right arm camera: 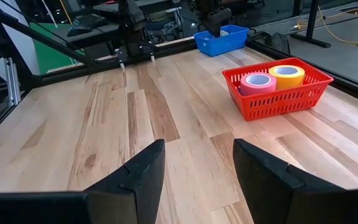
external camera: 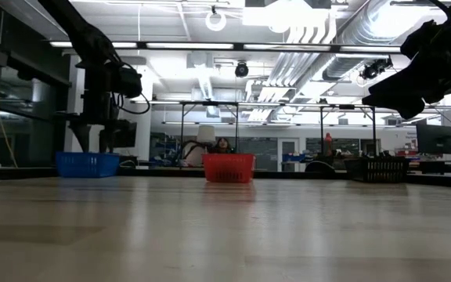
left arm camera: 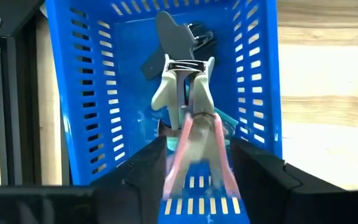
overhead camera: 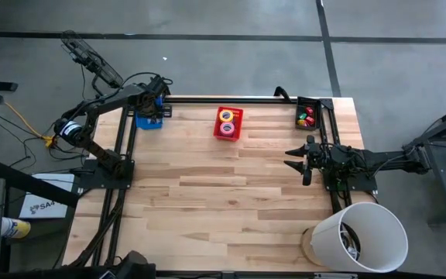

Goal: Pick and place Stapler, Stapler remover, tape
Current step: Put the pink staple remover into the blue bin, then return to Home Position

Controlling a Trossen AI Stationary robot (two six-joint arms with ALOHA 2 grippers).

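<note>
My left gripper (left arm camera: 197, 144) hangs over the blue basket (left arm camera: 104, 93) at the table's far left (overhead camera: 147, 120) and is letting go of the stapler remover (left arm camera: 188, 93), which has white jaws and pink handles. Under it in the basket lies a dark grey and black piece (left arm camera: 174, 37), apparently the stapler. A yellow tape roll (right arm camera: 286, 74) and a pink one (right arm camera: 258, 83) lie in the red basket (overhead camera: 228, 124) at the far middle. No blue rolls show. My right gripper (overhead camera: 289, 159) is open and waits above the table's right side, touching nothing. My left gripper is opening around the stapler remover at its spread pink handles (left arm camera: 217, 149), one finger on each side. The fingers come from above, pointing down into the blue basket. The remover is below them, jaws (left arm camera: 184, 71) downward. I cannot tell whether the jaws touch what lies in the basket.
A black basket (overhead camera: 308, 116) with small red, green and yellow pieces stands at the far right corner. A white bucket (overhead camera: 358, 236) lies at the near right corner. Black frame rails run along the table's left and right sides. Bare wood fills the middle and near part of the table (overhead camera: 223, 201).
</note>
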